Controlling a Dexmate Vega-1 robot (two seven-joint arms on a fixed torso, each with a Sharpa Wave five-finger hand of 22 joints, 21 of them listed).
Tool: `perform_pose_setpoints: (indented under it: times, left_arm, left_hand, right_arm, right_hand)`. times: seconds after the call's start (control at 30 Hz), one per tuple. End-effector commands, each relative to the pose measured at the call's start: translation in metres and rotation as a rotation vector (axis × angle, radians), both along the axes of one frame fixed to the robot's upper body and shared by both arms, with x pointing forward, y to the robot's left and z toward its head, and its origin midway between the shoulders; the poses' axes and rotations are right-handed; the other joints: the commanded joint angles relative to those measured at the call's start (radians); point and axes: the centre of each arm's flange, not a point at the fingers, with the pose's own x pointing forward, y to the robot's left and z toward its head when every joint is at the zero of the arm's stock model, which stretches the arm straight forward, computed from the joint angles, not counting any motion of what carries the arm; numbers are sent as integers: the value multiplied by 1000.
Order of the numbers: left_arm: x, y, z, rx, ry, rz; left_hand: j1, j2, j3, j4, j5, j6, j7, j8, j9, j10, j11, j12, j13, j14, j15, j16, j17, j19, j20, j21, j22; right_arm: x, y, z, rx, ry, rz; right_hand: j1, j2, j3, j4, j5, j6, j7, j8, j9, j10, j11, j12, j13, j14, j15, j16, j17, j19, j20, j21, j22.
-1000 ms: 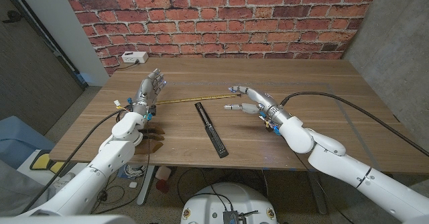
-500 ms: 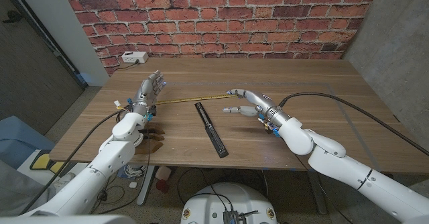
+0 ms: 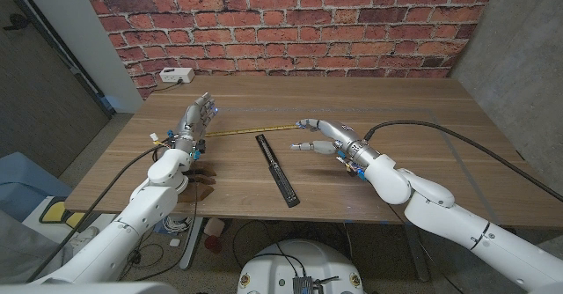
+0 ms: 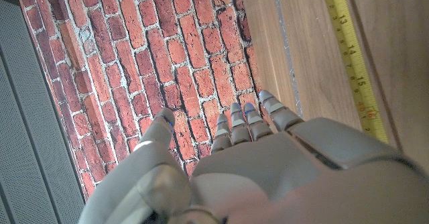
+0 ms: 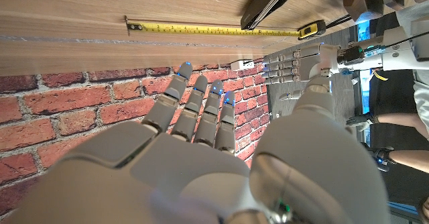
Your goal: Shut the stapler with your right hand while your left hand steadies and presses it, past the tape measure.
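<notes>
Stapler (image 3: 278, 169) first: from my head camera it lies opened out flat, a long black bar on the wooden table (image 3: 422, 118) between my two arms, one end near the yellow tape measure (image 3: 249, 130) and the other end toward the near edge. That tape is pulled out in a thin line across the table beyond the stapler, running from beside my left hand (image 3: 197, 119) toward my right hand (image 3: 324, 135). My left hand stands upright near the table's left side, its digits straight and close together, holding nothing, well apart from the stapler. My right hand is just to the right of the stapler's far end, held low, loosely spread and empty; whether it touches the wood I cannot tell. A white box (image 3: 176, 76) sits at the far left corner by the brick wall (image 3: 290, 21). From my left wrist, my own hand (image 4: 268, 170) shows its palm side, empty and straight, with the tape's numbered blade (image 4: 348, 56) running along the wood beside it. From my right wrist, my hand (image 5: 194, 137) is open and gripping nothing; past it I see the tape (image 5: 214, 29) laid out, the stapler's end (image 5: 278, 3) beside it, and my left hand (image 5: 301, 60) upright beyond.
</notes>
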Motion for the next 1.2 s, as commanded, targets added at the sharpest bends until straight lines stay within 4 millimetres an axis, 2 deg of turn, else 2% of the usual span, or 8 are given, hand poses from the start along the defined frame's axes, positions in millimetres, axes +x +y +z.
perform_pose_setpoints:
  times: [0.03, 0.3, 0.47, 0.5, 0.83, 1.03, 1.2]
  left_arm:
    - [-1, 1, 1, -2, -8, -2]
    - [-1, 2, 2, 3, -12, -2]
    - [-1, 3, 1, -2, -10, -4]
    - [0, 3, 1, -7, -10, -8]
    - [0, 4, -1, -14, -10, -13]
    - [-1, 4, 1, -10, -15, -14]
    - [-1, 4, 1, -11, -13, -15]
  left_hand:
    - [9, -7, -2, -6, 2, 3, -4, 2, 2, 3, -5, 3, 1, 3, -7, 1, 3, 0, -8, -1, 1]
    - [13, -6, -2, -10, 3, 0, -6, 1, 2, 2, -6, 2, 1, 1, -6, 1, 2, -2, -5, -2, 1]
    - [16, -5, -1, -12, 4, -1, -5, 1, 2, 1, -5, 2, 1, 1, -7, 0, 2, -8, -5, -4, 1]
    - [17, -5, -1, -13, 4, -1, -4, 1, 2, 1, -4, 2, 1, 1, -6, 0, 2, -8, -5, -4, 1]
    - [22, -3, 1, -16, 5, -1, 2, 1, 2, 2, -2, 3, 1, 2, -4, 0, 2, -13, -6, -5, 1]
    - [24, -3, 1, -18, 5, 0, 2, 2, 2, 2, -4, 3, 1, 0, -3, 0, 1, -18, -9, -6, 1]
    - [25, -4, 0, -19, 4, 1, 1, 2, 2, 3, -3, 3, 1, 0, -4, -1, 1, -19, -10, -6, 1]
  right_arm:
    - [-7, 8, -5, -37, 6, 0]
    - [-11, 12, -9, -53, 0, -22]
    - [-13, 13, -9, -69, 9, -32]
    - [-13, 14, -9, -71, 9, -35]
    - [-14, 18, -12, -90, 21, -46]
    - [-17, 21, -14, -87, 22, -52]
    - [-17, 23, -16, -83, 22, -54]
  right_hand:
    - [-6, 7, 1, 4, -3, 11, 5, 2, 2, 18, 2, 11, 1, 23, -47, 10, 7, 15, 0, 8, 3]
    - [-7, 13, 3, 6, -5, 4, 11, -5, 1, 35, -13, 11, 1, 62, -66, 32, 18, 42, -11, 15, 4]
    - [-5, 14, 4, 5, -7, 1, 13, -8, 1, 33, -2, 7, 2, 77, -71, 42, 25, 67, -15, 22, 4]
    - [-4, 14, 4, 4, -8, -1, 15, -9, 1, 33, 8, 6, 2, 76, -72, 43, 26, 67, -15, 22, 4]
    - [-2, 17, 6, 4, -9, 0, 18, -11, 0, 41, -3, 6, 3, 78, -68, 49, 35, 75, -13, 23, 5]
    - [-4, 19, 6, 5, -11, 2, 19, -11, 0, 46, 8, 8, 5, 79, -68, 53, 40, 77, -13, 22, 5]
    - [-6, 25, 7, 7, -12, 4, 22, -11, 0, 48, 5, 8, 6, 84, -66, 58, 45, 79, -11, 22, 6]
